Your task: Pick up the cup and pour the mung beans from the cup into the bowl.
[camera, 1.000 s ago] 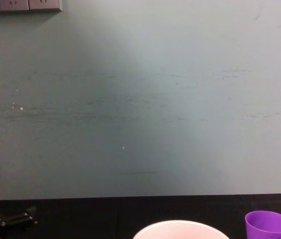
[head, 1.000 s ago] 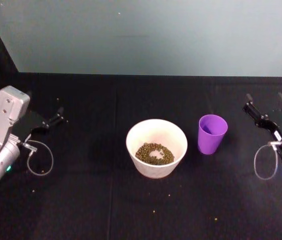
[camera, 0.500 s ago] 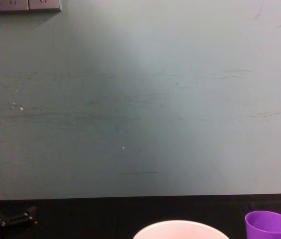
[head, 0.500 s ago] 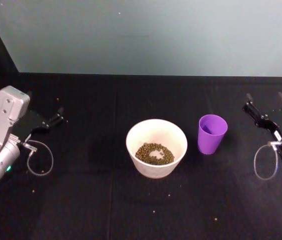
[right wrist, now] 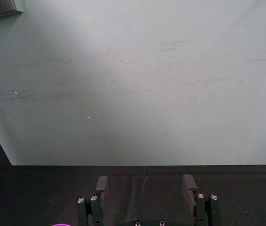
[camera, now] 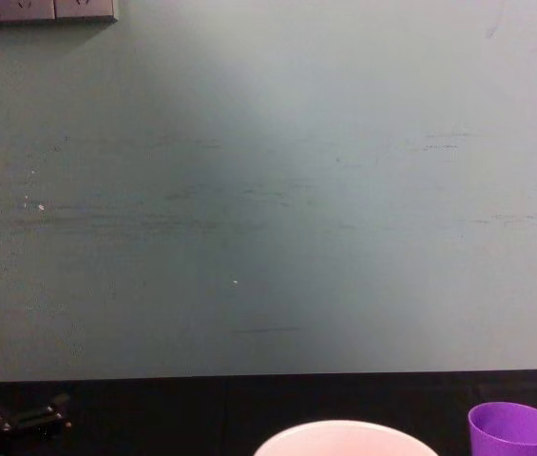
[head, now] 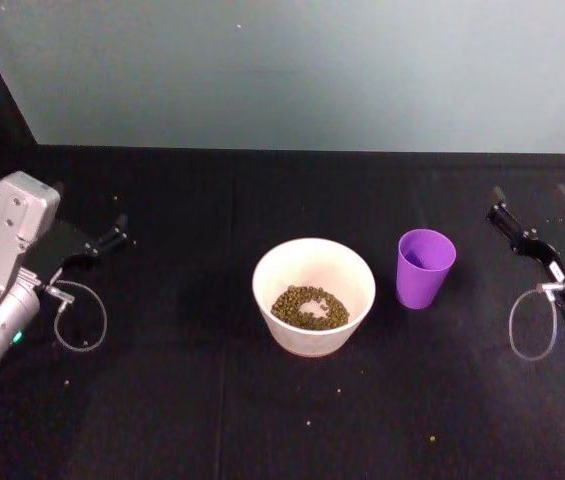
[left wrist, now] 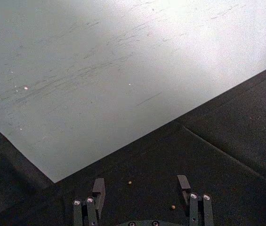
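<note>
Nothing has shifted: cup (head: 425,268) upright on the table (head: 212,400) at the bowl (head: 314,295)'s three o'clock, beans (head: 309,307) already inside (pour looks done), so my right fingers (head: 533,207) and left fingers (head: 119,232), spread and empty, should stay clear.

Purple cup (head: 425,267) standing upright on the black cloth, smooth, handleless, tapering to a narrower base, mouth open upward; just beside the bowl (head: 314,296) on its right, not touching. Bowl round, pale pinkish-white, much wider, upright near the middle. Mung beans (head: 309,307) heaped in the bowl's bottom, dark olive-green. A few stray beans scattered on the cloth nearer the robot.
</note>
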Controlling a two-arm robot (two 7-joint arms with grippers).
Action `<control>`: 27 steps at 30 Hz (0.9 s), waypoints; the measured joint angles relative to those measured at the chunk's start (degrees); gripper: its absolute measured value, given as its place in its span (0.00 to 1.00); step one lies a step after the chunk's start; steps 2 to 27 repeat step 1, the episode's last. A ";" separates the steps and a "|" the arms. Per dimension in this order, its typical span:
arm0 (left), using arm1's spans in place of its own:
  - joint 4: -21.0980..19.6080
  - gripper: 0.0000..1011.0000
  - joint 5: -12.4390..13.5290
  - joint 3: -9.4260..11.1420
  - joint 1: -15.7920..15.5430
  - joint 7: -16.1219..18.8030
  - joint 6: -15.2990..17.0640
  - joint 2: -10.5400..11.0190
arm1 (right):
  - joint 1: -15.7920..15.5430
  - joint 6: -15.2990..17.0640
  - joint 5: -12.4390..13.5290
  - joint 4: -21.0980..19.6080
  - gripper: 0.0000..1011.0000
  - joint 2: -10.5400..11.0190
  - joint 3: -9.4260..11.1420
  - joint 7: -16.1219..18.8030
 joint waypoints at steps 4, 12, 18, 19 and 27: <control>0.00 0.99 0.00 0.00 0.00 0.00 0.00 0.00 | 0.00 0.00 0.00 -0.01 0.99 0.00 0.00 0.00; 0.00 0.99 0.00 0.00 0.00 0.00 0.00 0.00 | 0.00 0.00 0.00 -0.01 0.99 0.00 0.00 0.00; 0.00 0.99 0.00 0.00 0.00 0.00 0.00 0.00 | 0.00 0.00 0.00 -0.01 0.99 0.00 0.00 0.00; 0.00 0.99 0.00 0.00 0.00 0.00 0.00 0.00 | 0.00 0.00 0.00 -0.01 0.99 0.00 0.00 0.00; 0.00 0.99 0.00 0.00 0.00 0.00 0.00 0.00 | 0.00 0.00 0.00 -0.01 0.99 0.00 0.00 0.00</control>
